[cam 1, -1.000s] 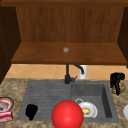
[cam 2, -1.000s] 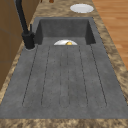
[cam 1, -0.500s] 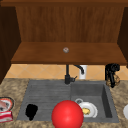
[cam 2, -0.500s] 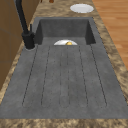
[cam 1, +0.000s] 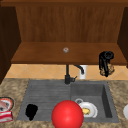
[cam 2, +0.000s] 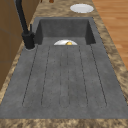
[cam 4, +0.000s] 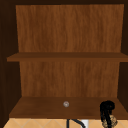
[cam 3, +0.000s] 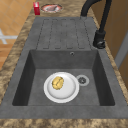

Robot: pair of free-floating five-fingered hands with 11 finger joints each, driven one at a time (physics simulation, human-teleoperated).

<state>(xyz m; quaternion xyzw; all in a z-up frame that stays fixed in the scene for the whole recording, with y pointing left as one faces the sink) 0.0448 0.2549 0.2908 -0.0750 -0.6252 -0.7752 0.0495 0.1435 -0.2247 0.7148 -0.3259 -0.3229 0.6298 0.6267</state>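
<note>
Speckled stone surface (cam 1: 15, 87) surrounds the dark sink (cam 1: 107, 100), the landmark here. Left of the sink's basin, over the draining board, the left hand (cam 1: 31, 111) hangs idle with its fingers hanging relaxed. A red ball (cam 1: 67, 114) sits at the sink's front edge, and a white plate (cam 3: 61, 87) bearing a yellow morsel lies in the basin. Above the sink's right end, the right hand (cam 1: 105, 62) curls round a brownish item (cam 1: 110, 70) at the lower shelf (cam 1: 45, 53) edge; the carry looks underway, and clearing that edge likely calls for lifting it higher.
</note>
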